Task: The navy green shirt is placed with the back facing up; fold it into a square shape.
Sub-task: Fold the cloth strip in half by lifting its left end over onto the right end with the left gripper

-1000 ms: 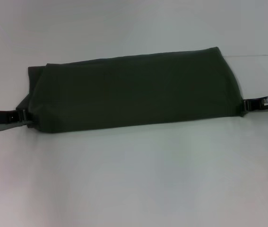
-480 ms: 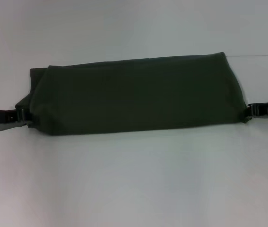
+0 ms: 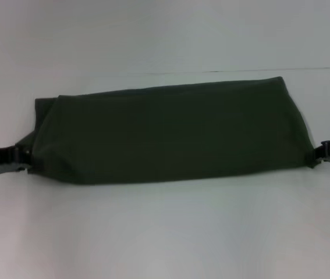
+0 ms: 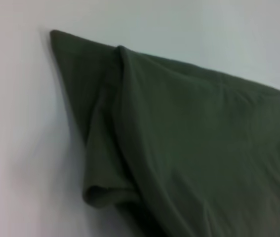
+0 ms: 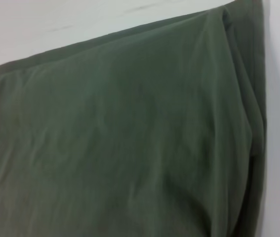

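- Nearest me I see bare white counter, smooth and matte, running across the whole front of the head view.
- Beyond that strip lies the navy green shirt, folded into a long horizontal band across the middle of the counter; the cloth is soft, dark olive cotton with faint creases, and the side I see is plain, with no lettering I can read.
- My left gripper reaches in low and level from the left edge, meeting the shirt's near left corner; it looks clamped on the fabric there.
- My right gripper comes in low from the right edge and pinches the shirt's near right corner.
- In the left wrist view the shirt shows a rolled sleeve hem and a pointed fold against the counter.
- In the right wrist view the shirt fills most of the picture, gently wrinkled, with layered folds along one edge.
- Farthest off, the counter carries on pale behind the shirt's long far edge.
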Tool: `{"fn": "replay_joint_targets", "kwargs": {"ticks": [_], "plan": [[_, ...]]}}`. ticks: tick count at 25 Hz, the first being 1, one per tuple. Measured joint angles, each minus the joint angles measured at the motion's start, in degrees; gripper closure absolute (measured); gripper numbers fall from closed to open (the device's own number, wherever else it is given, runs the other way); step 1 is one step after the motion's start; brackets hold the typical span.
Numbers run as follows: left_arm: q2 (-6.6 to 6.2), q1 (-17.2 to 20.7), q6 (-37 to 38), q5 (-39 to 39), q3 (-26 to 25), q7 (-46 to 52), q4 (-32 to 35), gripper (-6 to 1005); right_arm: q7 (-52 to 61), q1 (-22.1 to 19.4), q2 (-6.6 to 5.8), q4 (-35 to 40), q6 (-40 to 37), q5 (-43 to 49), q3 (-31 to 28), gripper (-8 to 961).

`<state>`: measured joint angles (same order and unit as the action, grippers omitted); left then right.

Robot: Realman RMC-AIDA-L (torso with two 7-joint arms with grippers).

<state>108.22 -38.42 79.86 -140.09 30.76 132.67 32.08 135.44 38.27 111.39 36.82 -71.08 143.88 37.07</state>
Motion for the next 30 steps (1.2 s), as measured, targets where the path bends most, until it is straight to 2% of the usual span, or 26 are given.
{"fn": "replay_joint_targets", "kwargs": {"ticks": [8, 14, 19, 24, 30], "plan": [[-1.27, 0.08, 11.36, -5.98, -4.32, 0.14, 2.48, 993, 0.0, -3.46, -0.06, 4.05, -11.15, -0.01, -2.82, 908], [-1.76, 0.13, 15.58, -8.51, -5.05, 0.13, 3.06, 992, -0.04, -6.88, 0.46, 7.43, -18.55, -0.01, -6.37, 908], [-1.79, 0.09, 16.06, -8.57, -5.06, 0.82, 3.07, 990, -0.47, -7.84, 0.51, 7.53, -20.08, 0.0, -7.96, 909], [-2.02, -0.16, 16.78, -8.61, -5.26, 3.7, 3.18, 968, 0.25, -7.0, -0.21, 7.03, -20.45, 0.0, -8.99, 911], [-2.2, -0.03, 17.76, -8.63, -5.67, 5.23, 4.14, 867, 1.59, -5.8, -1.32, 6.94, -21.28, 0.32, -9.09, 737]]}}
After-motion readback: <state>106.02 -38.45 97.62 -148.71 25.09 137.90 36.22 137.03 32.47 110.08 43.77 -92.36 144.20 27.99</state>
